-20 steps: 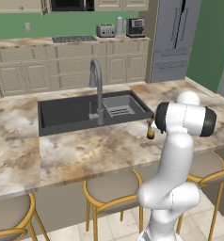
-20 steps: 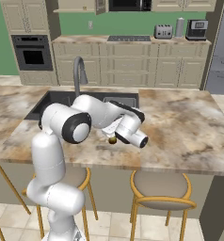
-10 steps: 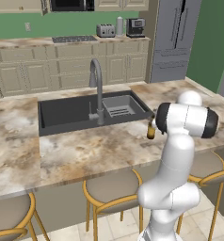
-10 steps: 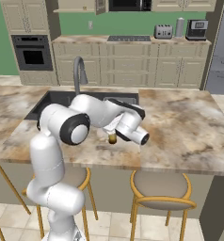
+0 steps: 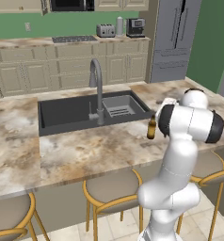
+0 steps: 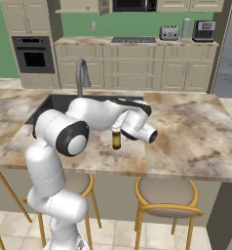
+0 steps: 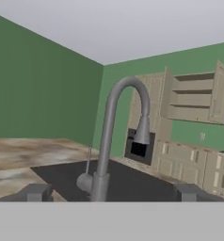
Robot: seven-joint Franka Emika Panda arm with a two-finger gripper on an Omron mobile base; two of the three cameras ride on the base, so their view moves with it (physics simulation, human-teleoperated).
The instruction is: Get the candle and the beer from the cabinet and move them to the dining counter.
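On the dining counter [image 5: 85,150], the beer [image 5: 151,127] stands upright.

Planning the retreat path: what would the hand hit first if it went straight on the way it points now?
Probably the steel tap over the sink: it stands dead ahead between the open hand's fingertips, though depth is unclear.

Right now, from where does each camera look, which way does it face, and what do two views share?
Left base view: behind the arm's left, looking forward and down at the dining counter; white arm lower right.
Right base view: behind its right, same counter; arm lower left.
Hand view: on the hand, low over the counter, facing the tap and open cabinet; open fingers at bottom.
Both base views share the sink and upright beer.
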